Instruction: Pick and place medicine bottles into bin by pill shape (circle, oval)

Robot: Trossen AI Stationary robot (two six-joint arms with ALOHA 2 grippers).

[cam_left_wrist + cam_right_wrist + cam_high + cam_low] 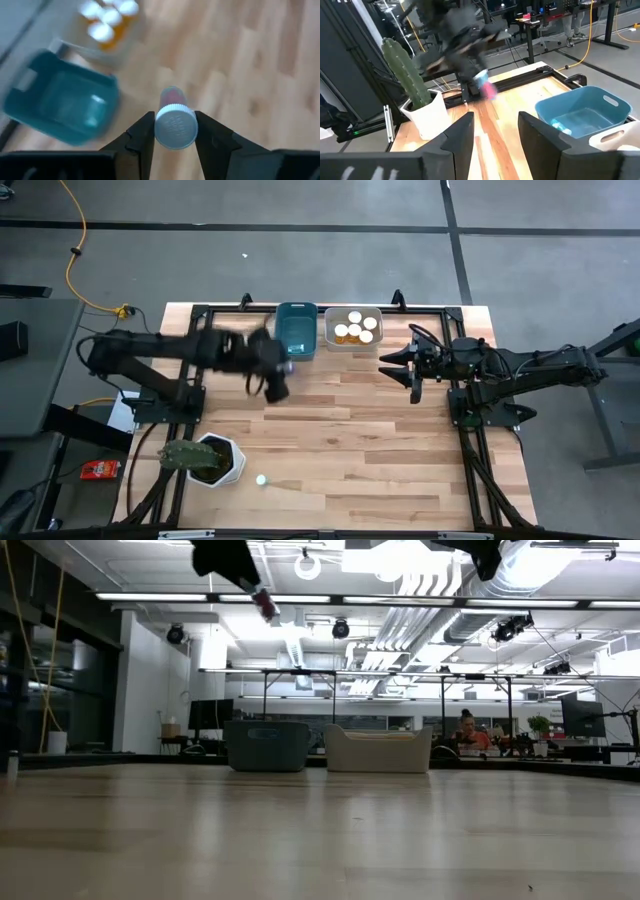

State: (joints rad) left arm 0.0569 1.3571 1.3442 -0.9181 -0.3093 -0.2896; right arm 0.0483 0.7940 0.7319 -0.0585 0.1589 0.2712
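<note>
My left gripper [280, 383] hangs above the table just in front of the teal bin [296, 330], shut on a medicine bottle [172, 117] that has a white cap and a pink-red body. It is also high in the low view, gripper [232, 562] and bottle [265, 605]. The clear bin [353, 327], to the right of the teal one, holds several white-capped amber bottles. Another white-capped bottle [262, 479] stands on the table near the front edge. My right gripper [397, 368] waits open at the right, raised, with nothing between its fingers [462, 137]. My left gripper pinches the bottle's cap end [175, 131] between its two fingers, one on each side of the cap. The fingers slant downward and the bottle lies along them, its bottom [171, 94] pointing forward past the fingertips. The bottle is lifted clear of the table.
A white hexagonal pot with a cactus [212, 460] stands at the front left corner. Something small and pale [560, 127] lies inside the teal bin. Bare wood stretches across the table's middle and right [380, 450].
</note>
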